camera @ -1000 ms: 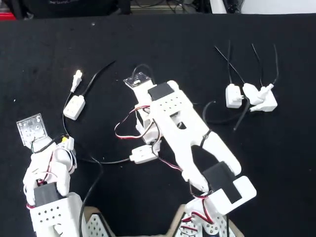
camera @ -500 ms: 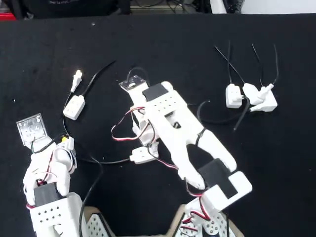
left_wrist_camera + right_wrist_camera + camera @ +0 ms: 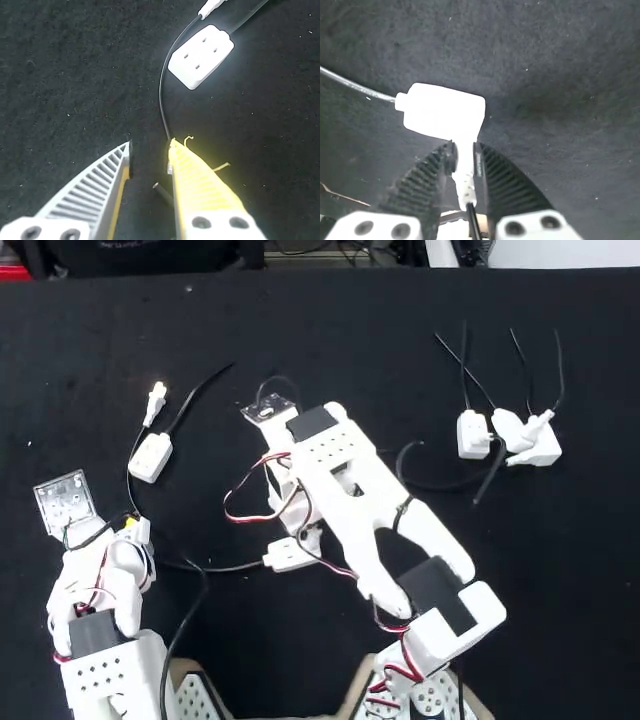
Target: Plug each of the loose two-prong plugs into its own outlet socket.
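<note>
Shifted slightly toward the left arm's side since a second ago, my right arm [image 3: 350, 490] lies over the middle of the black table [image 3: 100, 330]. My right gripper [image 3: 464, 150] has its fingers pinching a white plug [image 3: 465, 172], whose front touches a white socket [image 3: 442, 112] (how far it is seated cannot be told). My left gripper [image 3: 149, 147] has its fingers spread above a black cable [image 3: 162, 95], near a second socket [image 3: 201, 56], with a loose plug [image 3: 155, 400] just beyond.

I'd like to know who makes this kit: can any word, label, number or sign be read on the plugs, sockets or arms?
No readable text anywhere. The socket block shows only its slots, the plug in the right gripper is plain white, and the arm bears no legible mark.
</note>
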Robot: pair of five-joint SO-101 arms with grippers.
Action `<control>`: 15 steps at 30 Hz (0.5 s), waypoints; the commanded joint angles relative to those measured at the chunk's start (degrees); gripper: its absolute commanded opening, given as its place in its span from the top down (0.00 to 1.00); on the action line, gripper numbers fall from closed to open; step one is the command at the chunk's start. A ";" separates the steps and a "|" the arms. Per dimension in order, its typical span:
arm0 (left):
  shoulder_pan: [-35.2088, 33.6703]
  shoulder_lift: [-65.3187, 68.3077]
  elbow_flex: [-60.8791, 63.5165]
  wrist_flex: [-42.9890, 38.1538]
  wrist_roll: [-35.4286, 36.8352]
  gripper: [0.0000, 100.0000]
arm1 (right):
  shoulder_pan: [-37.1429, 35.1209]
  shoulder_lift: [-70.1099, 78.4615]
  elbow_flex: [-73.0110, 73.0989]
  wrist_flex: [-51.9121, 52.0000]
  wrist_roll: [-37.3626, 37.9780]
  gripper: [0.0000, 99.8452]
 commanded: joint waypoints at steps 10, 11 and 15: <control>-0.31 -0.18 -1.27 -0.70 -0.44 0.87 | 2.64 0.22 -2.15 1.14 -6.15 0.99; -0.31 -0.18 -1.27 -0.70 -0.44 0.87 | 2.73 0.22 -2.15 1.14 -6.15 0.99; -0.31 -0.18 -1.27 -0.70 -0.44 0.87 | 2.73 0.22 -2.15 1.14 -6.42 0.99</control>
